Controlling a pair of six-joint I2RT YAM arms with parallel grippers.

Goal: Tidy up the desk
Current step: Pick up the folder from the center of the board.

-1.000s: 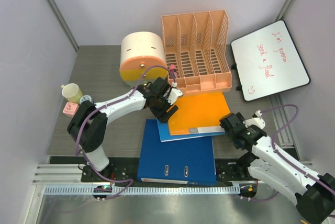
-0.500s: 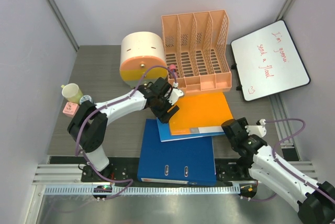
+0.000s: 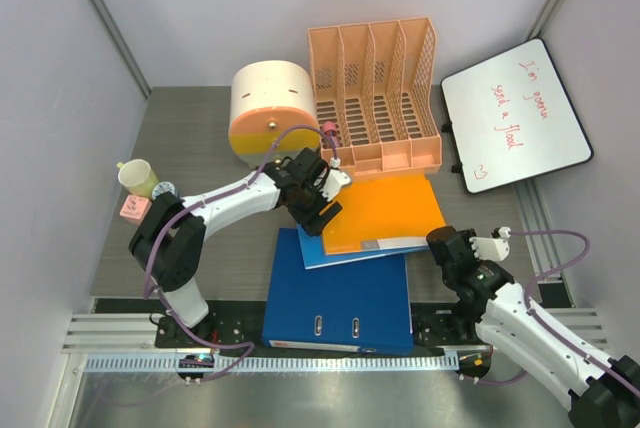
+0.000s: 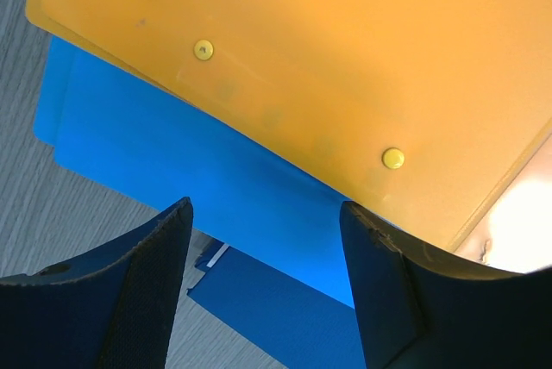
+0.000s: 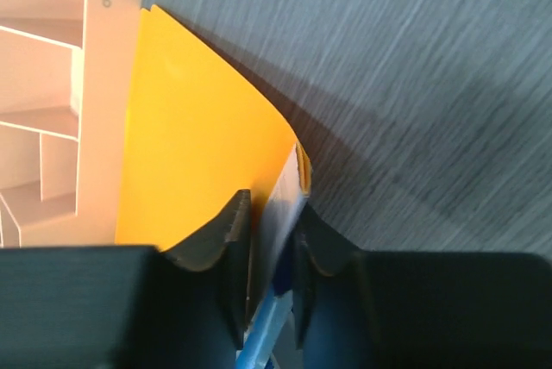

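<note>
On the dark grey desk [image 3: 200, 138] an orange folder [image 3: 385, 213] lies on a light blue folder [image 3: 330, 256], and both rest on a dark blue binder [image 3: 340, 303]. My left gripper [image 3: 322, 210] hovers open over the orange folder's left edge; in the left wrist view its open gripper [image 4: 263, 222] frames the orange folder [image 4: 345, 67], the blue folder [image 4: 172, 153] and the binder [image 4: 276, 317]. My right gripper [image 3: 437, 240] is at the folder's near right corner. In the right wrist view this gripper [image 5: 272, 214] is shut on the edge of the orange folder [image 5: 190, 145].
A peach file rack [image 3: 378, 98] lies behind the folders, with a cream and orange round container [image 3: 270, 113] to its left. A whiteboard [image 3: 515, 113] with red writing leans at the right. A pale cup [image 3: 137, 178] and a pink block [image 3: 133, 209] sit at the left edge.
My right gripper has closed on the orange folder's near right corner, and its arm has shifted slightly. The left arm has stayed put.
</note>
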